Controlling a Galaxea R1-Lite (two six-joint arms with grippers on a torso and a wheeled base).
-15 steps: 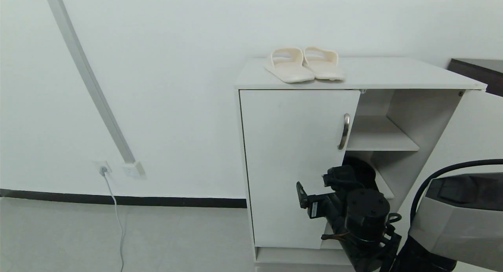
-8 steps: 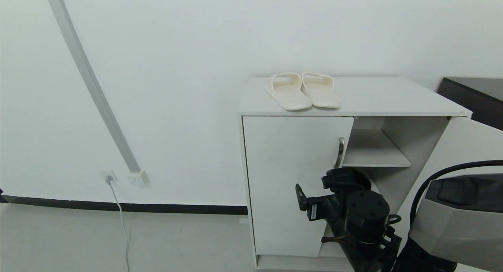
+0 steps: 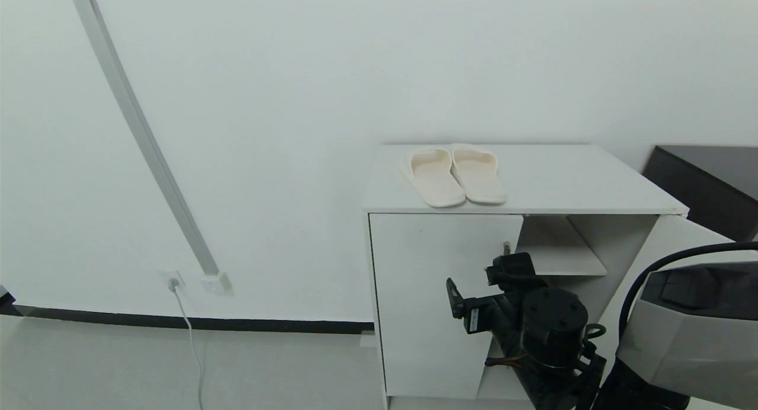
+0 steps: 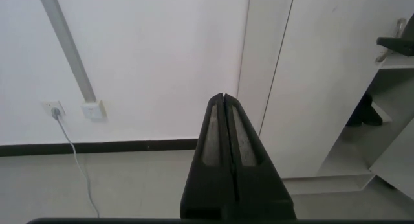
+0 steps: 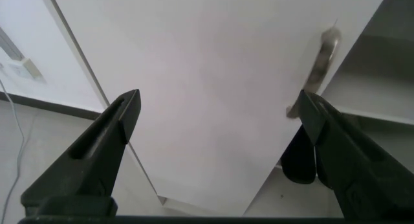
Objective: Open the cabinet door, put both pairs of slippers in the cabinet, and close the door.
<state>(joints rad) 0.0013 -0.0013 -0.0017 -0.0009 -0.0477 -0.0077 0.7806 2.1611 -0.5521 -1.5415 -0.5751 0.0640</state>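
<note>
Right gripper [image 5: 218, 100], jaws wide apart, before white cabinet door [image 5: 194, 75] and handle [image 5: 321, 59]

A plain room, like a home hallway: a white cabinet [image 3: 438, 315] with slippers [image 3: 453, 176] on top, a wall socket [image 3: 173, 279], a grey floor [image 3: 106, 368].

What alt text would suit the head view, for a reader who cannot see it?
Cream slippers lie on top of a white cabinet. Its left door is shut, its right door stands open, and a black arm is in front of the opening.

Atop the white cabinet [image 3: 562, 179], cream slippers [image 3: 456, 174] lie side by side
</note>
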